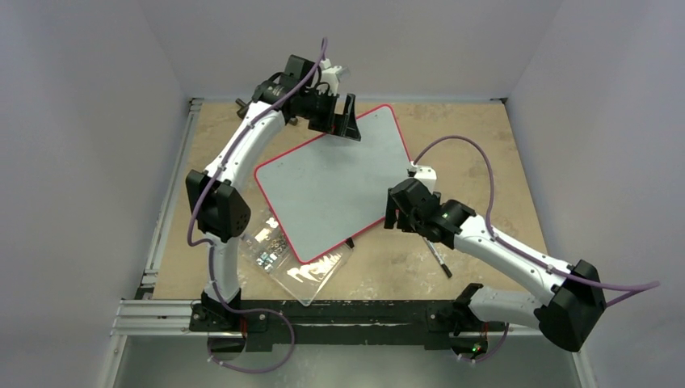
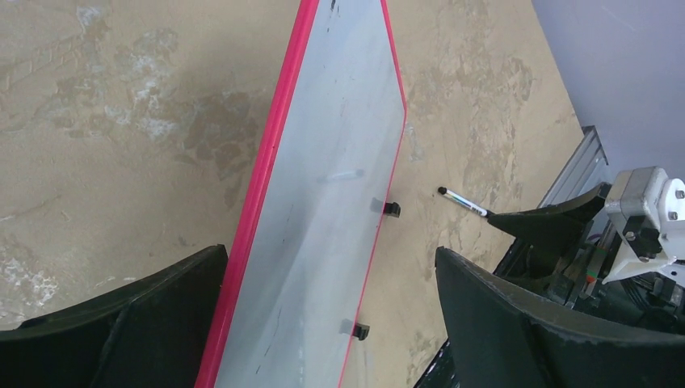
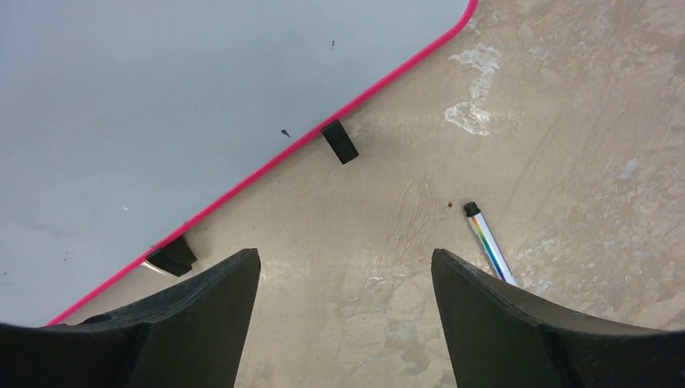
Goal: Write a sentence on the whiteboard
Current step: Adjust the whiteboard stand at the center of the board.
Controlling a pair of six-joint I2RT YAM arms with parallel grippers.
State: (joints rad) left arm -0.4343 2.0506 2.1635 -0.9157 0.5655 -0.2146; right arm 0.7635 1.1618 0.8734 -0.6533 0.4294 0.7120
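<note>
The whiteboard (image 1: pixel 335 182), white with a red rim and black feet, lies tilted in the middle of the table. I see no sentence on it, only a few small dark specks. My left gripper (image 1: pixel 343 121) is open and empty over the board's far corner. In the left wrist view the board (image 2: pixel 323 202) runs between that gripper's (image 2: pixel 331 252) spread fingers. My right gripper (image 1: pixel 396 212) is open and empty at the board's right near edge. In the right wrist view that gripper (image 3: pixel 346 255) is over bare table, beside the rim (image 3: pixel 242 182). A marker (image 1: pixel 440 260) lies on the table to its right and also shows in the right wrist view (image 3: pixel 489 242).
A clear plastic box (image 1: pixel 295 267) with small parts lies under the board's near corner. Grey walls close in the table on three sides. A metal rail (image 1: pixel 161 307) runs along the near edge. The marker (image 2: pixel 464 202) and right arm (image 2: pixel 638 218) show in the left wrist view.
</note>
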